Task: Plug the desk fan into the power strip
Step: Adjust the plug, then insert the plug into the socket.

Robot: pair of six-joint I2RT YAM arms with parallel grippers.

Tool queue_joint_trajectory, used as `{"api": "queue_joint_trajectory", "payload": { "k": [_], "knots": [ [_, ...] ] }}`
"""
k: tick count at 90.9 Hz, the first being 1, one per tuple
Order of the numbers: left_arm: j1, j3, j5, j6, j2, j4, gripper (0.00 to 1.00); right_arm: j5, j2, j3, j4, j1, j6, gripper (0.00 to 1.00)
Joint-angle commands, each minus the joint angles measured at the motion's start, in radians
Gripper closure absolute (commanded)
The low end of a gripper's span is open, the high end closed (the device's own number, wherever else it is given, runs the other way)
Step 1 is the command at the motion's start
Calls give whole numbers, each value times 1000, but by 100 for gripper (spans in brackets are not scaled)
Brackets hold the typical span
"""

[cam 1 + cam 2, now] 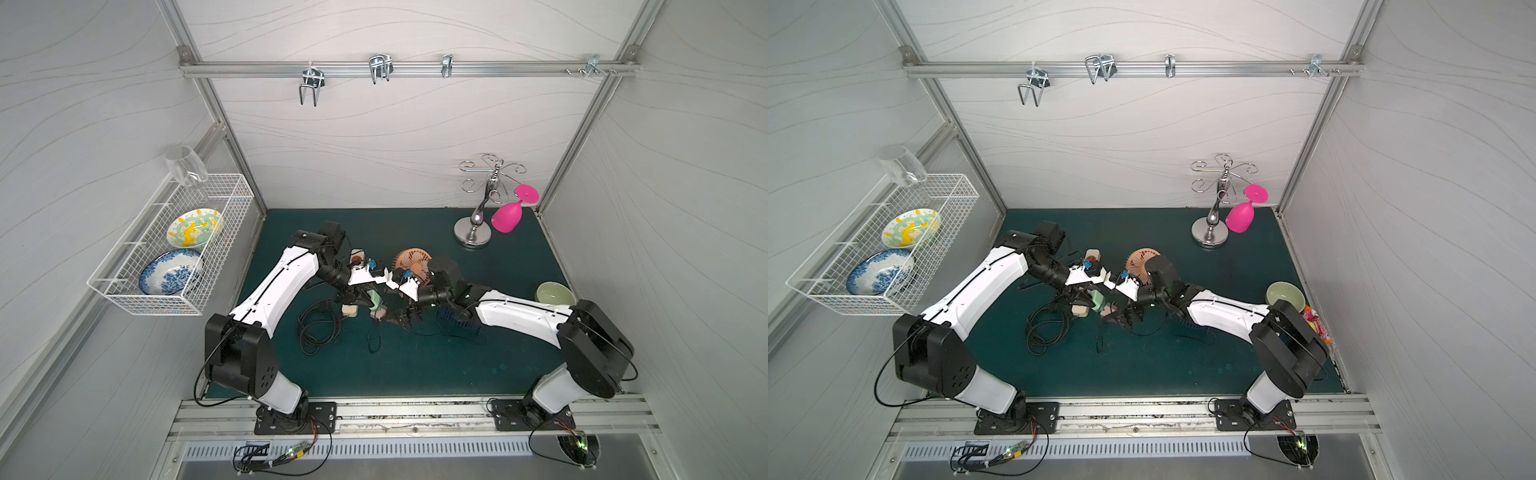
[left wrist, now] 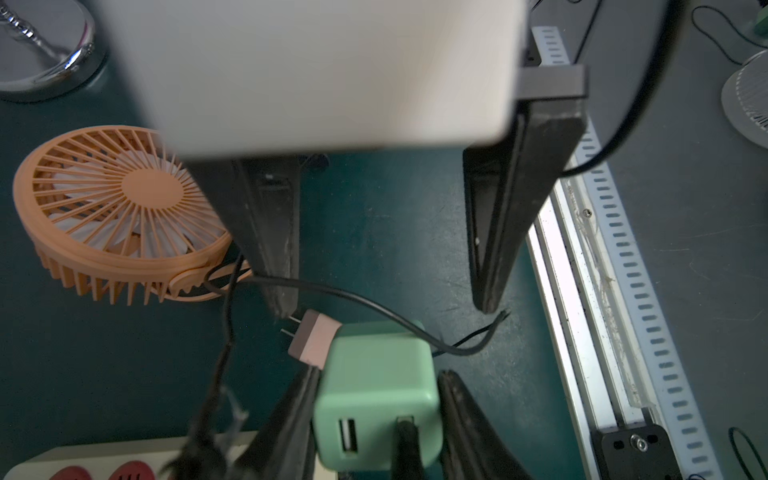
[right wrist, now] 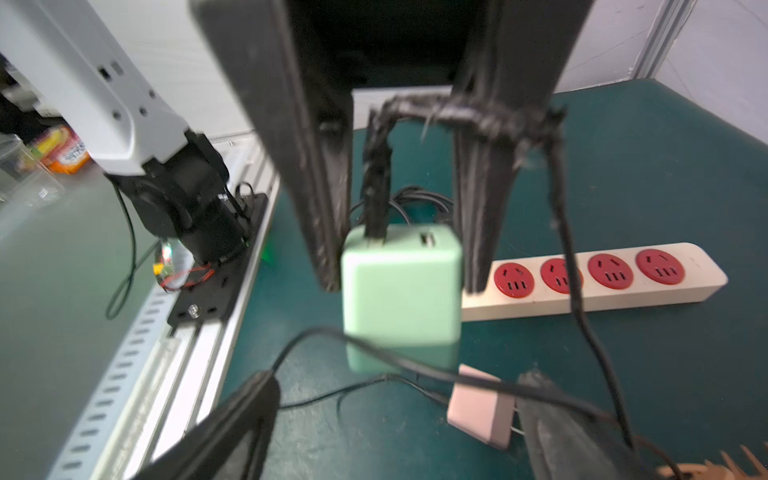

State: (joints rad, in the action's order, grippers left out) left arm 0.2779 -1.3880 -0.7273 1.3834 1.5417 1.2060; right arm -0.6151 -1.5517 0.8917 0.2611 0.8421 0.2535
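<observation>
While left pincer grips adapter | right pincer agape | power strip adjacent

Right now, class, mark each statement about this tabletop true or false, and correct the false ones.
1. The left pincer is shut on the mint-green charger cube. True.
2. The right pincer grips the pink plug. False: it is open, and the plug lies loose beside the cube.
3. The power strip has six sockets. False: it has four, all red.
4. A black cable is plugged into the charger cube. True.
</observation>
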Motion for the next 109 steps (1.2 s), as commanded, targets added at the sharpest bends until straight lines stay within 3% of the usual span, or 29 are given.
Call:
{"api": "queue_joint_trajectory", "payload": {
  "k": [1,37,56,74,93,109],
  "knots": [
    [0,-79,99,26,-3,34,100,39,74,-61,-26,1,-2,1],
    [-77,-272,199,115,120,90,100,183,442,-293,-161,3,-72,2],
    [-86,-320,263,165,219,62,100,296,643,-281,-367,-14,-60,2],
    [-106,-408,259,192,324,18,100,392,779,-259,-513,-110,-80,1],
    [-134,-528,261,266,455,-1,100,553,823,-251,-565,-179,-141,1],
    [-155,-717,267,310,592,88,100,568,780,-222,-614,-248,-208,1]
  ]
}}
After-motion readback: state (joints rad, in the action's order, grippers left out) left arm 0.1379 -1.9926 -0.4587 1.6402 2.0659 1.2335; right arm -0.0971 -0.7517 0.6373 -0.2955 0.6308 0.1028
